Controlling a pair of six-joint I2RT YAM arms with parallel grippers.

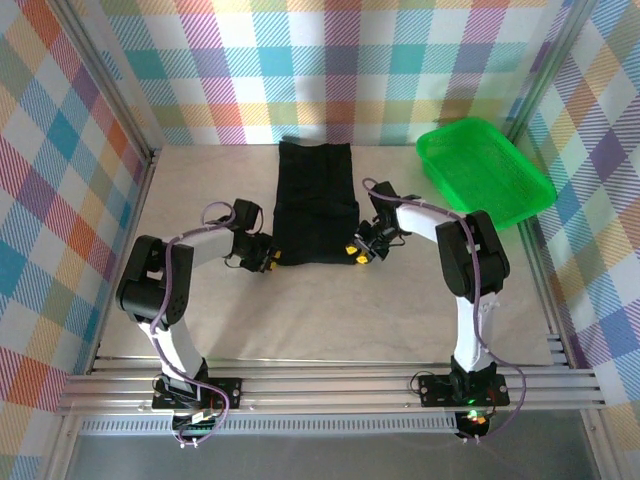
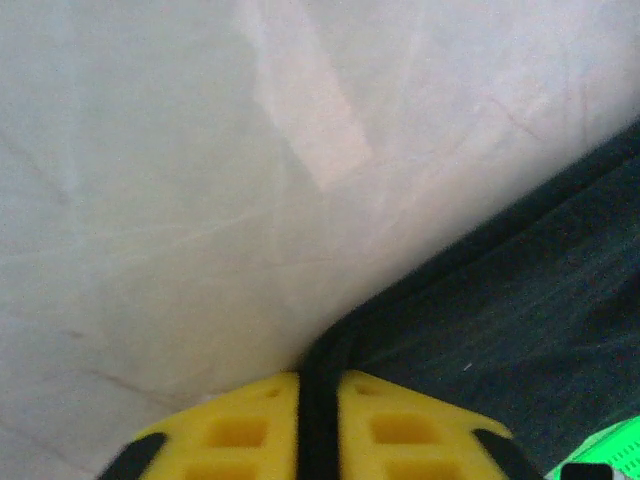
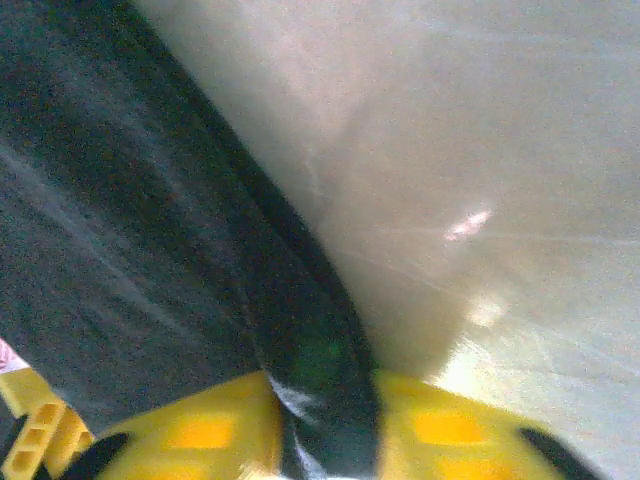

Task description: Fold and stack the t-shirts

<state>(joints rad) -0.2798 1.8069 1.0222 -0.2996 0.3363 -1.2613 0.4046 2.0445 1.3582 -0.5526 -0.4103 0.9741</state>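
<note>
A black t-shirt [image 1: 313, 200] lies folded into a long strip down the middle of the table. My left gripper [image 1: 268, 259] is at its near left corner, yellow fingers [image 2: 235, 430] shut on the shirt's edge [image 2: 322, 400]. My right gripper [image 1: 361, 252] is at the near right corner, its yellow fingers [image 3: 455, 430] shut on a thicker fold of the black cloth [image 3: 320, 380]. In both wrist views the shirt [image 2: 520, 300] [image 3: 110, 230] spreads away flat on the pale table.
A green plastic mesh basket [image 1: 484, 168] stands at the back right of the table, beside the right wall. Plaid walls close in the back and both sides. Bare tabletop [image 1: 330, 320] lies between the shirt and the arm bases.
</note>
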